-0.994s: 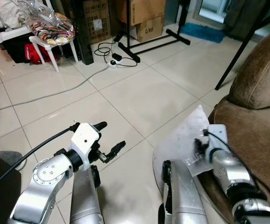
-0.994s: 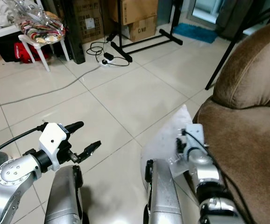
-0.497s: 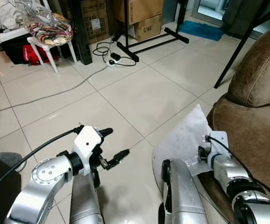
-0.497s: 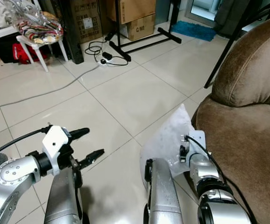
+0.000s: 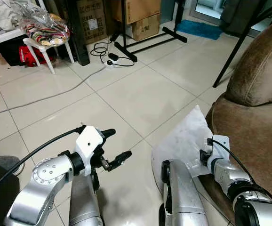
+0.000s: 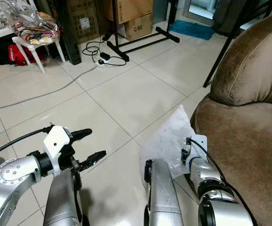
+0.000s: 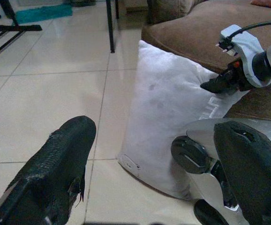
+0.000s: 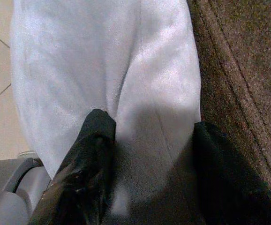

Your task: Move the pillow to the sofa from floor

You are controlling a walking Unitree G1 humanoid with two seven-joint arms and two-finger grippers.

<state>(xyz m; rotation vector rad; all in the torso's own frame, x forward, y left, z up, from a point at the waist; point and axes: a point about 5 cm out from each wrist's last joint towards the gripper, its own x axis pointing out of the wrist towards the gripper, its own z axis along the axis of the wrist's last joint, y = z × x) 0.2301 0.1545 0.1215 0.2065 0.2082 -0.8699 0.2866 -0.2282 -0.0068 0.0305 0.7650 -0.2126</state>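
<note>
A white pillow (image 5: 183, 136) stands on the tiled floor and leans against the front of the brown sofa (image 5: 253, 122). My right gripper (image 6: 184, 153) is at the pillow's sofa-side edge, open, with its fingers apart around it. In the right wrist view the pillow (image 8: 102, 56) bulges between the two black fingers (image 8: 91, 154), with the sofa (image 8: 248, 70) alongside. My left gripper (image 5: 118, 143) hovers open over the floor to the left of the pillow, holding nothing. The left wrist view looks across at the pillow (image 7: 168, 108) and the right gripper (image 7: 215, 84).
A white plastic chair (image 5: 46, 30) with bagged clutter stands far left. Cardboard boxes (image 5: 145, 19), a black stand base (image 5: 145, 44) and a power strip with cables (image 5: 110, 59) lie beyond. A black tripod leg (image 5: 239, 47) slants down near the sofa arm.
The camera has shifted slightly. My right gripper has drawn a little closer to me while still on the pillow. The left gripper has dropped slightly and stays open.
</note>
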